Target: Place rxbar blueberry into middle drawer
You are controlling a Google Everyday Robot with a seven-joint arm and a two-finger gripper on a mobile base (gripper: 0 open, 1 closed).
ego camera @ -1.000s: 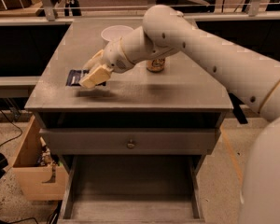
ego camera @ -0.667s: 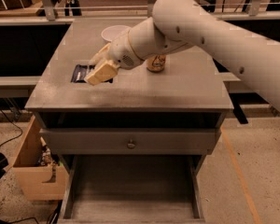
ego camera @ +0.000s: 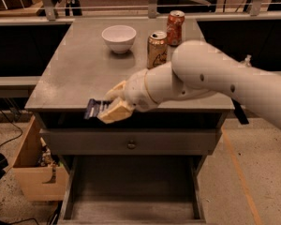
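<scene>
My gripper (ego camera: pixel 113 108) is shut on the rxbar blueberry (ego camera: pixel 94 108), a dark navy wrapper with white print. It holds the bar in the air at the cabinet's front edge, just off the top. The bar sticks out to the left of the fingers (ego camera: pixel 114 112). The middle drawer (ego camera: pixel 131 210) stands pulled open below, its flat grey floor showing between thin side walls. It lies straight under the gripper, well below it.
On the grey cabinet top (ego camera: pixel 79 74) stand a white bowl (ego camera: pixel 119 38), a gold can (ego camera: pixel 157 49) and an orange can (ego camera: pixel 175 27). A shut drawer front with a brass knob (ego camera: pixel 131 144) sits above the open drawer. A cardboard box (ego camera: pixel 35 172) stands on the floor at left.
The gripper has carried the rxbar from the left part of the cabinet top forward and right to the front edge. The camera's view has not shifted.
</scene>
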